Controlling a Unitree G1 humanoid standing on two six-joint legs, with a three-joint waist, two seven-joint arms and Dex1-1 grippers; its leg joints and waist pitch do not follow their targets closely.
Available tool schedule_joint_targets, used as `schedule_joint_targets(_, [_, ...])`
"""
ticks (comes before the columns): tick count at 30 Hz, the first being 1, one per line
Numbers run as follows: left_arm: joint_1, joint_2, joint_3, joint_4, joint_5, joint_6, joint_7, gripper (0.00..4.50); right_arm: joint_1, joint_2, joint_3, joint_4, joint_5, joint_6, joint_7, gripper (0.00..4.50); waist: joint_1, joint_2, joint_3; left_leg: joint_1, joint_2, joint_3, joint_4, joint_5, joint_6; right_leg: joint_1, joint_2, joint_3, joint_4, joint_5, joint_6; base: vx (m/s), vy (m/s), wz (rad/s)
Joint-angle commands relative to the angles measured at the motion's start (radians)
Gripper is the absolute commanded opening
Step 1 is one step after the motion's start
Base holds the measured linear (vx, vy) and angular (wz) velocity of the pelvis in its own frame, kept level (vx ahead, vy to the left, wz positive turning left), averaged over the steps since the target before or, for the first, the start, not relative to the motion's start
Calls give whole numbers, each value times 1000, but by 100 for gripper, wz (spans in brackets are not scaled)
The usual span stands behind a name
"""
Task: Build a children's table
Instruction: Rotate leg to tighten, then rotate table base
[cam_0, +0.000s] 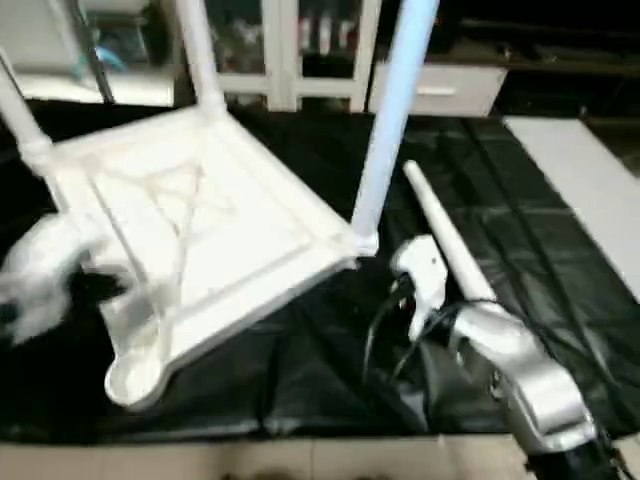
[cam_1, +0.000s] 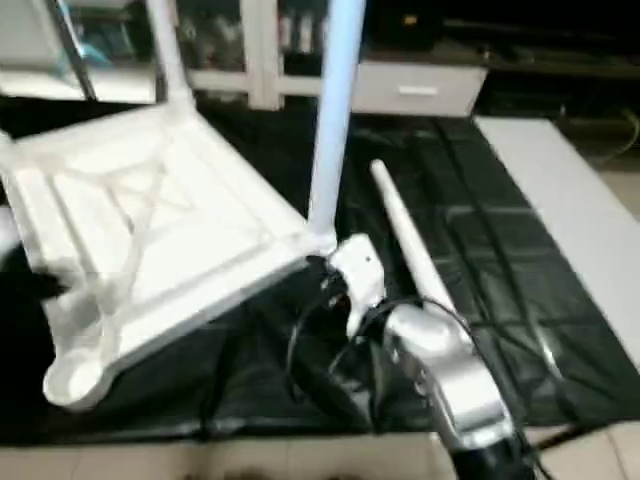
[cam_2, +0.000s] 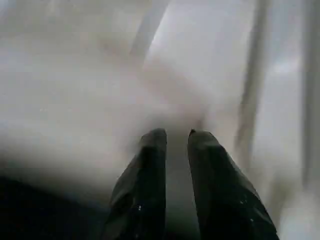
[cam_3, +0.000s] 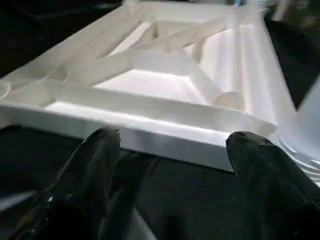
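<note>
Bench (cam_0: 300, 380) is draped in black sheeting, creased and glossy, catching highlights. Pale floor strip (cam_0: 300, 460) runs along its near edge. Flat white panel (cam_0: 590, 190) lies on the bench's right side, angled away toward the back. Behind the bench: white cabinet with glass doors (cam_0: 290, 50), blurred contents inside, can't tell what. Next to it on the right, a low white drawer unit (cam_0: 440, 90) with a handle. Background further right is dark, details not readable.
</note>
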Motion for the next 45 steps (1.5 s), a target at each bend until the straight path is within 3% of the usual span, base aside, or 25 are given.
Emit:
schedule_joint_targets(1, [22, 16, 13, -32, 25, 26, -19, 91, -28, 8, 11, 13, -16, 2, 3, 372, 0, 27, -39, 15, 33, -7, -77, -298, 8, 35, -56, 59, -59, -297, -166, 0, 0, 0])
schedule_joint_targets(2, [44, 27, 22, -31, 42, 31, -13, 91, -36, 15, 9, 21, -15, 4, -2, 372, 7, 28, -35, 27, 33, -6, -78, -345, -4, 24, -57, 61, -69, -352, -158, 0, 0, 0])
schedule_joint_targets(5, [52, 30, 55, 3, 81, 30, 51, 91, -51, 26, 8, 32, -9, 10, 0, 372, 18, 31, -35, 34, 35, -7, -80, -368, -22, 20, -54, 68, -69, -351, -150, 0, 0, 0])
schedule_joint_targets(6, [62, 38, 47, 8, 86, 33, 64, 91, -50, 22, 11, 27, -5, 16, 10, 372, 21, 32, -35, 31, 34, -9, -81, -375, -29, 23, -53, 69, -67, -341, -146, 0, 0, 0])
schedule_joint_targets(7, [67, 37, 41, 3, 80, 34, 60, 91, -49, 21, 13, 26, -3, 17, 14, 372, 21, 8, -35, 26, 34, -9, -82, -373, -25, 27, -52, 68, -67, -349, -140, 0, 0, 0])
schedule_joint_targets(8, [86, 35, 29, -21, 52, 44, 49, 91, -46, 13, 18, 22, 4, 22, 24, 372, 31, 19, -38, 27, 35, -13, -83, -361, -28, 26, -58, 71, -63, -352, -131, 0, 0, 0])
schedule_joint_targets(12, [62, -23, -49, -69, 13, 74, 73, 91, -50, 9, 28, 36, -1, 17, 33, 372, 35, 12, -41, 29, 36, -11, -82, -364, -45, 24, -53, 71, -55, -286, -151, 0, 0, 0])
schedule_joint_targets(14, [19, -91, -114, -61, 31, 74, 97, 91, -58, 17, 28, 51, -7, 14, 35, 372, 37, 5, -44, 17, 30, -11, -78, -317, -38, 33, -54, 77, -50, -257, -150, 0, 0, 0])
schedule_joint_targets(18, [-46, -178, -202, 35, 95, -8, 141, 91, -60, 22, 30, 57, -12, 13, 35, 372, 36, -2, -47, 10, 26, -11, -74, -285, -26, 40, -55, 78, -50, -265, -136, 0, 0, 0])
schedule_joint_targets(20, [-94, -225, -256, 96, 118, -56, 185, 91, -58, 20, 33, 53, -11, 15, 34, 372, 42, 0, -51, 21, 26, -10, -69, -298, -28, 32, -55, 79, -54, -283, -125, 0, 0, 0])
schedule_joint_targets(25, [-199, -309, -343, 147, 112, -32, 192, 91, -44, 6, 35, 58, -28, 24, 16, 372, 49, 4, -51, 16, 29, -13, -71, -313, -42, 36, -54, 77, -49, -272, -134, 0, 0, 0])
schedule_joint_targets(27, [-228, -332, -357, 170, 122, -37, 202, 91, -43, 4, 33, 68, -41, 33, -2, 372, 53, 1, -51, 21, 28, -12, -68, -334, -48, 33, -55, 77, -52, -290, -133, 0, 0, 0])
schedule_joint_targets(28, [-252, -352, -368, 193, 131, -44, 214, 91, -43, 4, 32, 80, -54, 41, -20, 372, 55, 6, -50, 22, 27, -12, -68, -340, -49, 32, -55, 78, -54, -306, -131, 0, 0, 0])
schedule_joint_targets(31, [-327, -411, -394, 272, 156, -69, 250, 91, -42, 3, 29, 117, -96, 66, -80, 372, 57, 1, -48, 26, 23, -9, -65, -347, -48, 27, -52, 78, -64, -341, -121, 0, 0, 0])
schedule_joint_targets(32, [-353, -429, -403, 298, 161, -75, 264, 91, -42, 5, 25, 133, -112, 80, -112, 372, 60, 7, -50, 30, 23, -8, -63, -349, -52, 26, -54, 79, -67, -345, -120, 0, 0, 0])
schedule_joint_targets(33, [-393, -456, -421, 333, 169, -68, 283, 91, -43, 5, 16, 170, -152, 105, -182, 372, 62, 12, -50, 23, 24, -13, -65, -339, -56, 32, -57, 78, -62, -342, -123, 0, 0, 0])
schedule_joint_targets(35, [-403, -461, -430, 336, 170, -62, 285, 91, -45, 3, 14, 187, -177, 112, -216, 372, 59, 9, -52, 17, 23, -16, -65, -333, -63, 39, -58, 75, -60, -349, -117, 0, 0, 0])
schedule_joint_targets(36, [-409, -464, -437, 337, 171, -65, 285, 91, -51, 4, 9, 205, -197, 111, -243, 372, 55, 6, -53, 7, 23, -18, -66, -307, -60, 48, -60, 75, -56, -330, -117, 0, 0, 0])
schedule_joint_targets(37, [-413, -467, -445, 335, 170, -64, 281, 91, -67, 16, -6, 251, -211, 92, -278, 372, 52, 14, -54, 4, 23, -17, -64, -284, -59, 47, -60, 75, -54, -312, -117, 0, 0, 0])
schedule_joint_targets(39, [-408, -461, -454, 324, 173, -60, 271, 91, -97, 44, -22, 317, -204, 54, -303, 372, 44, 19, -59, 6, 22, -16, -59, -264, -58, 46, -60, 75, -49, -264, -139, 0, 0, 0])
schedule_joint_targets(40, [-406, -459, -455, 320, 173, -56, 267, 91, -110, 56, -25, 345, -201, 36, -309, 372, 40, 16, -58, 2, 21, -15, -58, -247, -53, 49, -56, 75, -46, -229, -149, 0, 0, 0])
schedule_joint_targets(43, [-383, -442, -465, 297, 178, -47, 243, 91, -201, 118, -26, 495, -185, -71, -310, 372, 26, 18, -58, -1, 20, -14, -55, -249, -41, 48, -59, 75, -42, -235, -174, 0, 0, 0])
schedule_joint_targets(45, [-371, -433, -467, 289, 175, -41, 234, 91, -258, 151, -26, 576, -179, -112, -305, 372, 27, 22, -56, 4, 23, -11, -53, -244, -36, 44, -56, 76, -42, -224, -180, 0, 0, 0])
